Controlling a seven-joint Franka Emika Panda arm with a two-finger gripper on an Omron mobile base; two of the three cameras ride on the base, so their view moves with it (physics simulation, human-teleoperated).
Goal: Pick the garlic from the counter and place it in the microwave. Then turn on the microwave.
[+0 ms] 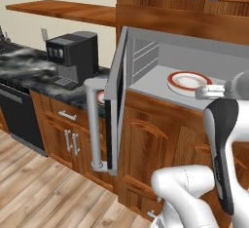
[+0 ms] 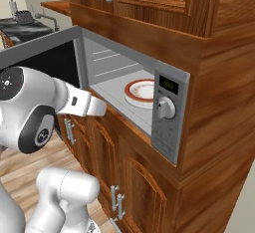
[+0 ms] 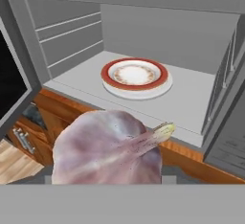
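Gripper (image 3: 107,182) pinching the garlic (image 3: 107,146) short of the microwave (image 3: 191,103) sill risks dropping it outside if released early.

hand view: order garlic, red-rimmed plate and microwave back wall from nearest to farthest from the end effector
1. garlic, right at the end effector, bottom of the view.
2. red-rimmed plate, ahead on the microwave floor, middle.
3. microwave back wall, behind the plate, farthest.

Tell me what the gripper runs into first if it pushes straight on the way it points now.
Probably the red-rimmed plate inside the open microwave. The gripper holds the garlic just outside the opening, aimed at it; depth is unclear, so the bulb may pass over it.
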